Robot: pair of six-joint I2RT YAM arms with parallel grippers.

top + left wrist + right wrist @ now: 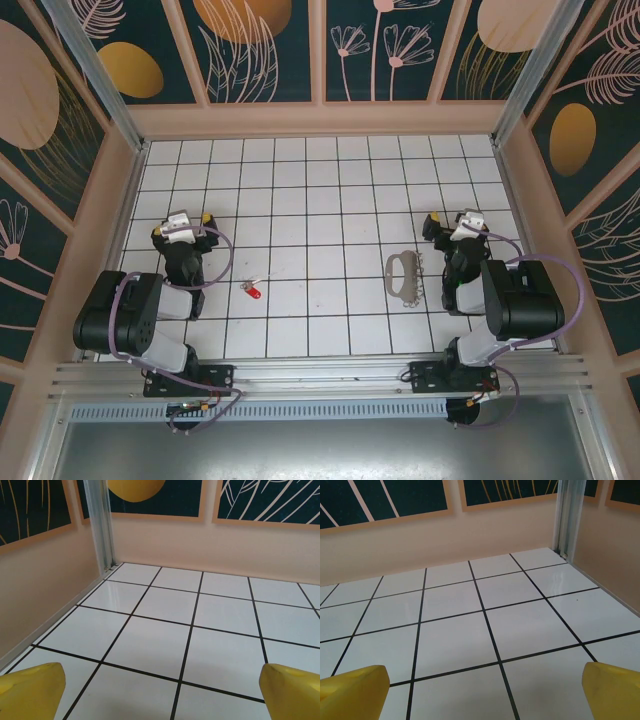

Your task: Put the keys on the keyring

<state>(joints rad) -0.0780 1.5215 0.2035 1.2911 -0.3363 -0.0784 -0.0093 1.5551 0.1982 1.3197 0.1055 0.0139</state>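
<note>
White gridded tabletop point(320, 190) sits inside a beige-walled enclosure with dark floral panels point(260, 45). The red-headed key point(252, 291) lies flat left of centre, near the left arm's forearm and touched by nothing. The keyring point(404, 277), a beige D-shaped strap loop, lies well apart from it on the right side, just beside the right arm. Small silver pieces cluster along its edge; they may be a clasp or further keys, too small to tell. The left gripper point(183, 223) and the right gripper point(460, 222) both hover over bare tiles with their yellow fingers spread wide and nothing between them. By this layout the task has not begun: picking up the key, steadying the loop and threading all remain.
</note>
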